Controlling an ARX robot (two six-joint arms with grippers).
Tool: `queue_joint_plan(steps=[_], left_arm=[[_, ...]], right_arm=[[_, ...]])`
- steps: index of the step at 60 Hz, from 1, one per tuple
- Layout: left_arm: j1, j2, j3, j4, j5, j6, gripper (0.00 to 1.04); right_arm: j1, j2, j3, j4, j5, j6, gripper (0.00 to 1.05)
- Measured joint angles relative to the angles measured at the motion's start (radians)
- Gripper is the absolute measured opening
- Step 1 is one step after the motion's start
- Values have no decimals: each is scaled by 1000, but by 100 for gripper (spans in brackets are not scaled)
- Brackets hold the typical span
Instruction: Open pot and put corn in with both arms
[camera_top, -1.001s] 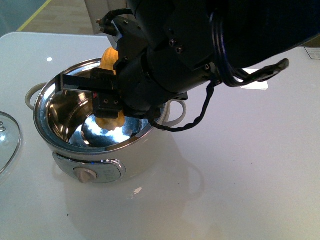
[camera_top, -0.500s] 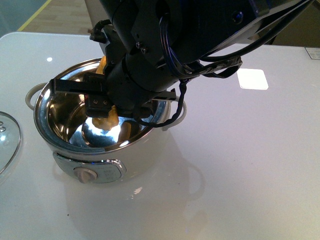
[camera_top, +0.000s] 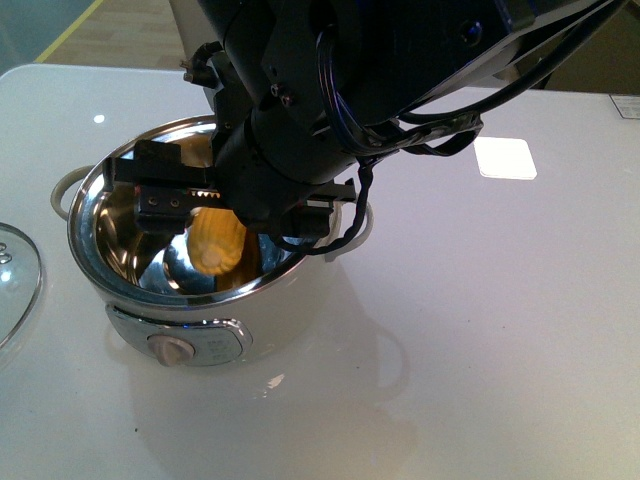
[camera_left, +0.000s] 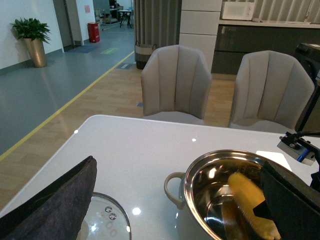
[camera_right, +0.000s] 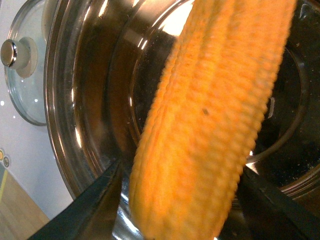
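Note:
The cream-white pot (camera_top: 290, 310) stands open on the white table, knob panel facing me. The yellow corn (camera_top: 217, 240) is inside its steel bowl, tilted, with its lower end down in the pot. My right gripper (camera_top: 190, 200) hangs over the bowl, open, with the corn (camera_right: 210, 120) loose between its spread fingers (camera_right: 85, 210). The left wrist view shows the pot (camera_left: 187, 182) with the corn (camera_left: 250, 197) in it. My left gripper (camera_left: 175, 215) is open and empty above the table, beside the pot and over the lid.
The glass lid (camera_top: 15, 290) with a grey knob (camera_right: 12, 52) lies flat on the table left of the pot. A white card (camera_top: 505, 157) lies at the back right. Two grey chairs (camera_left: 175, 80) stand beyond the far table edge.
The right gripper's jaws have spread apart. The corn has slipped lower between them. The arm has shifted slightly left.

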Motion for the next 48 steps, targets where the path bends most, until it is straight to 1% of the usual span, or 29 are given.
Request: queue_joint_plan(steps=[5, 8, 20, 25, 28, 39, 48], left_arm=[[0, 0, 0, 0, 0, 0, 98], [0, 0, 0, 0, 0, 0, 98], [0, 0, 0, 0, 0, 0, 98], [0, 0, 0, 0, 0, 0, 98], [0, 0, 0, 0, 0, 0, 98], [0, 0, 0, 0, 0, 0, 98], [0, 0, 0, 0, 0, 0, 98]], right_arm=[[0, 0, -1, 1, 1, 3, 92], [-2, -2, -6, 4, 0, 8, 97], [-42, -76, -85, 41, -20, 33, 96], [-79, -149, -132, 55, -15, 35, 96], [-105, -202, -165, 55, 5, 28, 96], [-220, -397, -311, 77, -10, 21, 96], [-304, -553, -434, 34, 78, -56, 96]])
